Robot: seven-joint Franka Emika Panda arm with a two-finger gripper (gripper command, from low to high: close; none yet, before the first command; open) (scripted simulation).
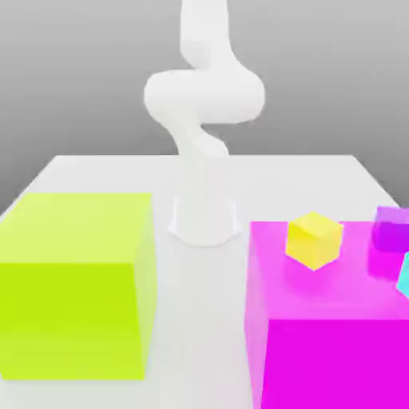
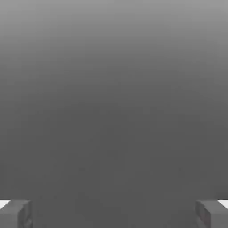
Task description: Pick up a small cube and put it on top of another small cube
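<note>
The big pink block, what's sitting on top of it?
On the big pink block sits a small yellow cube, tipped on a corner. A small purple cube and a cyan one appear over its far-right side, cut off by the picture edge, so their footing stays unclear.

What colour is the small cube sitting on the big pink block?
Yellow: the small cube shows best in the exterior view.

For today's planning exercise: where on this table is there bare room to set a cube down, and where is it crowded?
Free: the white strip of table between the lime block and the magenta block, and the lime block's bare top. Crowded: the magenta block's top, where the yellow cube, purple cube and cyan cube cluster toward the exterior view's right.
</note>
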